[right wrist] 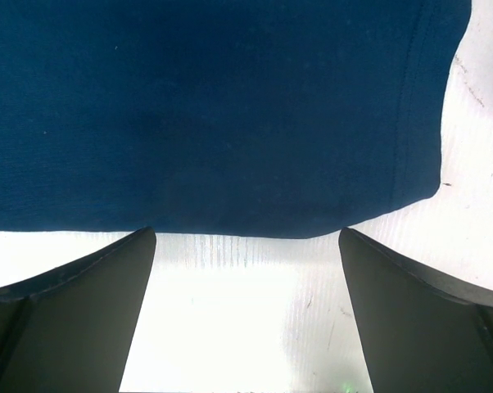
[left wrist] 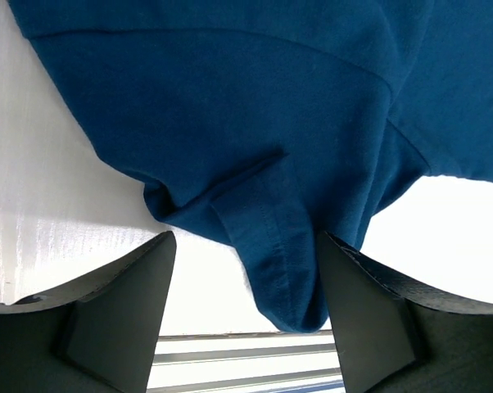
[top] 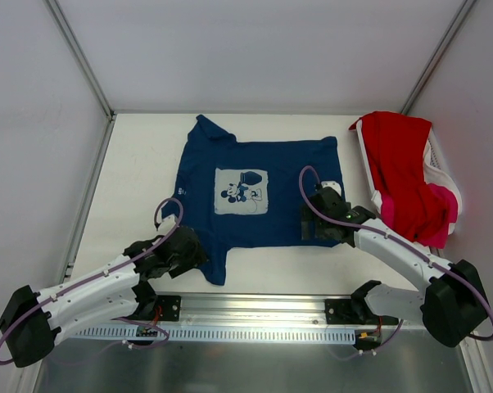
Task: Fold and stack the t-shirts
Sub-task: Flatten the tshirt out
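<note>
Navy tee (top: 296, 188): solid dark blue, same-colour stitching on the hems. Chest print (top: 241, 191): pale grey-white square, dark blue cartoon mouse, dark blue shape beside it. Red tee (top: 398, 172): solid red. Pink tee (top: 445, 209): bright pink. Basket (top: 437, 164) white, tabletop (top: 140, 172) white. Left gripper (left wrist: 246, 241) and right gripper (right wrist: 246, 233): fingers dark grey-black. Arms (top: 91, 288) white with black joints, cables (top: 301, 188) purple.
</note>
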Available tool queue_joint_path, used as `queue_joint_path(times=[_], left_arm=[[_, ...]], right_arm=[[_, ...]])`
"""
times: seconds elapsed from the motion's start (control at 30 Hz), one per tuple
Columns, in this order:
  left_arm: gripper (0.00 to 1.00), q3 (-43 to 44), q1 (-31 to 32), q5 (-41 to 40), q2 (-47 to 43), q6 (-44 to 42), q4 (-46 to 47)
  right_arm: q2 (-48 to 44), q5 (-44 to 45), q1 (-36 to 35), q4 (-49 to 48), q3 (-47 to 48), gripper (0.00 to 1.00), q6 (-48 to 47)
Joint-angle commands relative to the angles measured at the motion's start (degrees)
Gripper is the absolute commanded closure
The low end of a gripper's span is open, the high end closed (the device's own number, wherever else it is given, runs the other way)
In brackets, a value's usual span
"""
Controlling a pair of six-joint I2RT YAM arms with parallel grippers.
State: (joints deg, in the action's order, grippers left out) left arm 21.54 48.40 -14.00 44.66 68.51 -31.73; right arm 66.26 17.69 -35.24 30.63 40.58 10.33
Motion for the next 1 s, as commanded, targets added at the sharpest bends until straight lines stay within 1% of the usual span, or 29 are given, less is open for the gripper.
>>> queue_joint_path(times=[0.0,0.23,0.5,0.97], left_arm=[[0.3,3.07,0.46,-0.06,1.04,-0.13,0.17],[0.36,3.33,0.64,0.55,1.92,-0.31,1.14],[0.37,2.89,0.64,0.29,2.97,-0.31,1.67],[0.48,0.7,0.64,-2.17,6.57,0.22,3.69]], right_arm=[[0.27,0.41,-0.44,-0.4,-0.06,0.01,0.92],[0.36,0.59,-0.53,-0.31,0.03,0.0,0.84],[0.45,0.68,-0.79,-0.22,0.12,0.01,0.84],[1.42,0.94,-1.05,-0.13,0.38,0.01,0.83]])
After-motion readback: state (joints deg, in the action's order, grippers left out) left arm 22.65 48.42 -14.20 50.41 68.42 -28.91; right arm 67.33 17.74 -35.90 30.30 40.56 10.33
